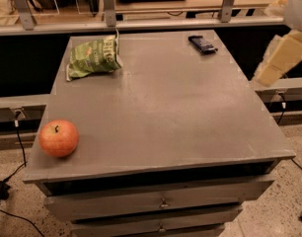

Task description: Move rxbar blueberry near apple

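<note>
Rxbar blueberry [202, 44] at far-right table [180, 112] edge, apple [58, 138] near-left corner, wide top between; claw [277, 60] beyond right edge, state unclear.

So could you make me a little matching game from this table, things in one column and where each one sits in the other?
Things:
1. apple
2. rxbar blueberry
3. green chip bag
4. robot arm

Places:
A. far right corner of the table
B. off the table's right side
C. near left corner
D. far left part

Pairs: 1-C, 2-A, 3-D, 4-B. The hand itself is partly outside the picture.
</note>
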You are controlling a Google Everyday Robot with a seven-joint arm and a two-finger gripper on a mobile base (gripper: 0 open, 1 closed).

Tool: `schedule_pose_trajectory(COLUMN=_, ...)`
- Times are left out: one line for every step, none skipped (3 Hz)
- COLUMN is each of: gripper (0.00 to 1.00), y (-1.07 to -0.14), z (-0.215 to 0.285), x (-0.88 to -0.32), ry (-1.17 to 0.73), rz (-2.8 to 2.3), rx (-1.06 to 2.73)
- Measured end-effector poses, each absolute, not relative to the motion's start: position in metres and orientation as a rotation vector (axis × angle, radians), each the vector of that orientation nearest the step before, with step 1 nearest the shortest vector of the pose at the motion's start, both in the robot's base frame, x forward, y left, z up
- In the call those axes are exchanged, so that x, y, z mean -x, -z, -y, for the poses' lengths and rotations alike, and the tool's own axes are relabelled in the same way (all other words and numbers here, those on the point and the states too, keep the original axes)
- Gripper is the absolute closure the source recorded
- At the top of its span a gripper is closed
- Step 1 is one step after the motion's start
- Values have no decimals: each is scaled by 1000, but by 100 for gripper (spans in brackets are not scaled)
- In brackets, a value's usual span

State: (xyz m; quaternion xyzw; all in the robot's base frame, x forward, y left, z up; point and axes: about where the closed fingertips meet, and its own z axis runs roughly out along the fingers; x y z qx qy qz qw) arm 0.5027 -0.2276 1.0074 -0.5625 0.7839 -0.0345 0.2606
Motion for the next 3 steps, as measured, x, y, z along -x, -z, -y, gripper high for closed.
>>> schedule_pose_trajectory(gripper=0, y=-1010, z=235, x=-563, ry=72, rz=-2075, rx=1426)
schedule_pose_trajectory(gripper=0, y=-1003, z=246, x=-630, ry=99, rz=-2052, rx=1288)
schedule_pose_trajectory(gripper=0, y=-1003, z=246, x=-629, ry=98, rz=-2052, rx=1289)
